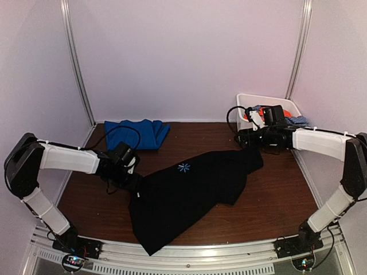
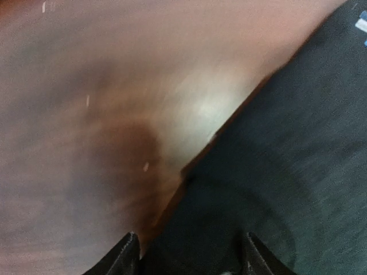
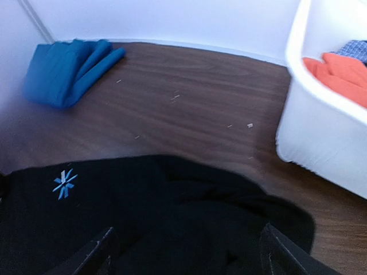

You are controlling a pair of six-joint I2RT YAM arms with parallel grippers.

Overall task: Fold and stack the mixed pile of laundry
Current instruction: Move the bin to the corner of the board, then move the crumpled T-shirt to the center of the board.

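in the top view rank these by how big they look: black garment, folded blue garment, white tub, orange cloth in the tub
1. black garment, clearly largest
2. blue garment and white tub: about alike, and the tub is partly hidden, so no ranking
3. orange cloth, only a sliver showing

The left arm (image 1: 69, 158) reaches low toward the middle, and the left gripper (image 1: 136, 183) has its fingers (image 2: 128, 255) apart. The right arm (image 1: 321, 143) stretches left on the far side. The right gripper (image 1: 246, 138) is wide open.

Garments, four: one black garment (image 1: 189, 189), one blue garment (image 1: 136, 133), one orange garment (image 3: 344, 74), one speckled garment (image 3: 352, 50). One tub (image 3: 309, 132). Two arms: left arm (image 1: 69, 158), right arm (image 1: 318, 141).
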